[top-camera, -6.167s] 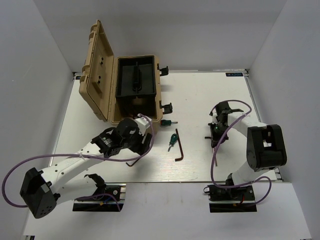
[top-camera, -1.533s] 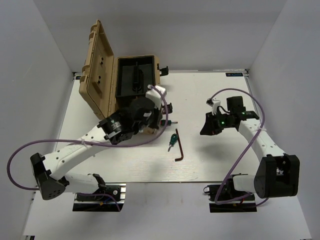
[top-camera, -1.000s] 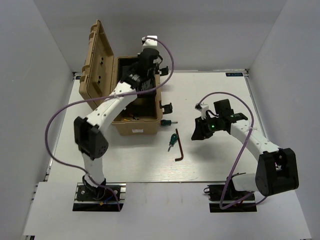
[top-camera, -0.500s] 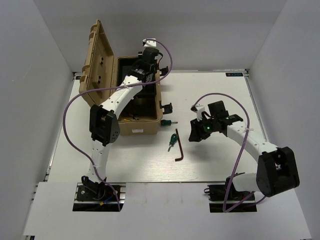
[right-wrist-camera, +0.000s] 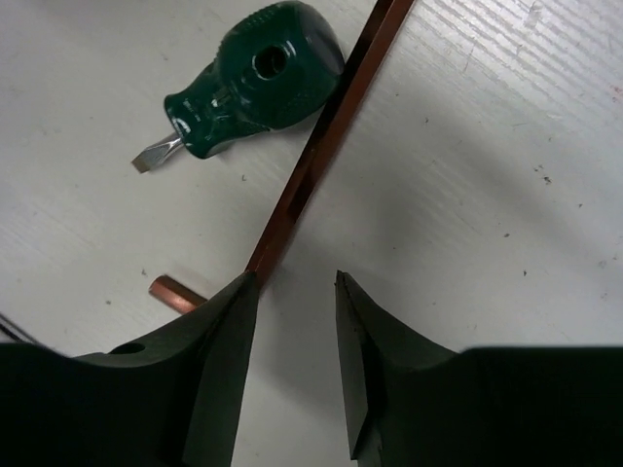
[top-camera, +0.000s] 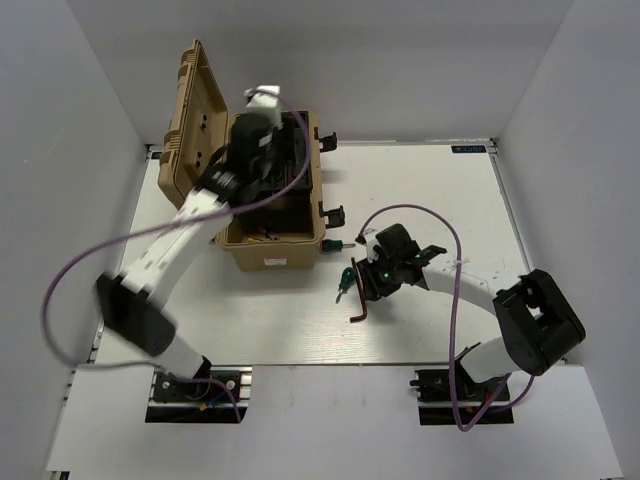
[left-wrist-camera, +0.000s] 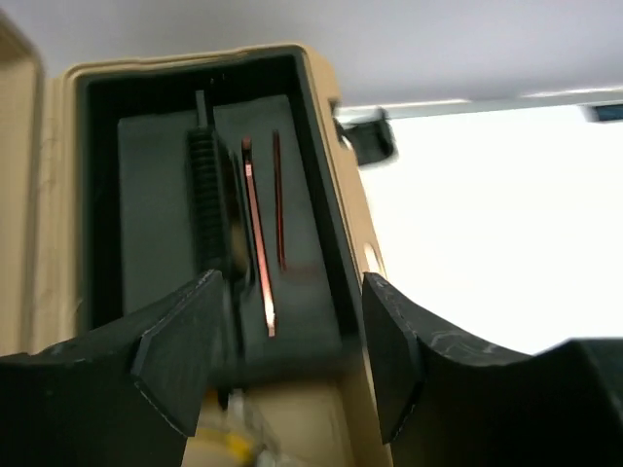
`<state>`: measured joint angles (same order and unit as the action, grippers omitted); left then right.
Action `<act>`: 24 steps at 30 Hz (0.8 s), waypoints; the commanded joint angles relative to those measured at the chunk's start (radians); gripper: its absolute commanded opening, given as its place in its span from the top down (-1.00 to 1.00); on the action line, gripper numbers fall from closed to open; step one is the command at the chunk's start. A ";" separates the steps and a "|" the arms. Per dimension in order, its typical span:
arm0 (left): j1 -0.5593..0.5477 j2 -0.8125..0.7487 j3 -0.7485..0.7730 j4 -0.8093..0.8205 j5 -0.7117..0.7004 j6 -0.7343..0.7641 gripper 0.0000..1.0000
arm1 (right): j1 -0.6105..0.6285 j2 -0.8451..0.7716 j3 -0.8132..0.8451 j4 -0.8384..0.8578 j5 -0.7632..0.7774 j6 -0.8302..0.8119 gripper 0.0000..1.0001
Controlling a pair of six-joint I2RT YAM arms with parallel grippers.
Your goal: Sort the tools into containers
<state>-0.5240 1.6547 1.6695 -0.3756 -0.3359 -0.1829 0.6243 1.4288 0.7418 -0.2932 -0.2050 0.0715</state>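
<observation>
The tan toolbox point(top-camera: 275, 256) stands open at the back left, lid up. My left gripper point(top-camera: 262, 165) hovers over it, open and empty. In the left wrist view point(left-wrist-camera: 287, 331) it looks down on the black tray point(left-wrist-camera: 156, 195), where two hex keys point(left-wrist-camera: 257, 233) lie. Something yellow point(left-wrist-camera: 238, 443) shows blurred in the box below. My right gripper point(top-camera: 365, 285) is open, low over the table. In the right wrist view point(right-wrist-camera: 294, 282) a long hex key point(right-wrist-camera: 321, 146) runs under its left finger point(right-wrist-camera: 229, 370). A green-handled screwdriver point(right-wrist-camera: 258, 78) lies beside the key.
A second green-handled screwdriver point(top-camera: 336, 244) lies by the toolbox's front right corner, near a black latch point(top-camera: 334, 213). The first screwdriver point(top-camera: 346, 279) and the hex key point(top-camera: 358, 312) lie mid-table. White walls enclose the table on three sides.
My left arm lifted from in front of the box and now hangs over it. My right gripper moved left across the table onto the hex key.
</observation>
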 commanded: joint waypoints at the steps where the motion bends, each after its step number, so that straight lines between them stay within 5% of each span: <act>1: -0.011 -0.343 -0.245 0.099 0.127 -0.039 -0.39 | 0.041 0.025 -0.009 0.104 0.117 0.066 0.14; 9: -0.011 -0.807 -0.612 -0.052 0.228 -0.070 -0.47 | 0.144 0.159 0.088 0.071 0.314 0.134 0.20; 14: -0.011 -0.935 -0.656 -0.184 0.297 -0.070 -0.52 | 0.175 0.216 0.105 0.016 0.499 0.160 0.53; 19: -0.011 -1.001 -0.674 -0.239 0.330 -0.049 -0.54 | 0.134 0.228 0.079 -0.052 0.512 0.214 0.96; 24: -0.011 -0.992 -0.688 -0.249 0.417 -0.030 -0.54 | 0.080 0.208 0.102 -0.127 0.473 0.202 1.00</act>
<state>-0.5339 0.6567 0.9936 -0.5972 -0.0006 -0.2325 0.7460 1.6154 0.8581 -0.2485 0.2108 0.2668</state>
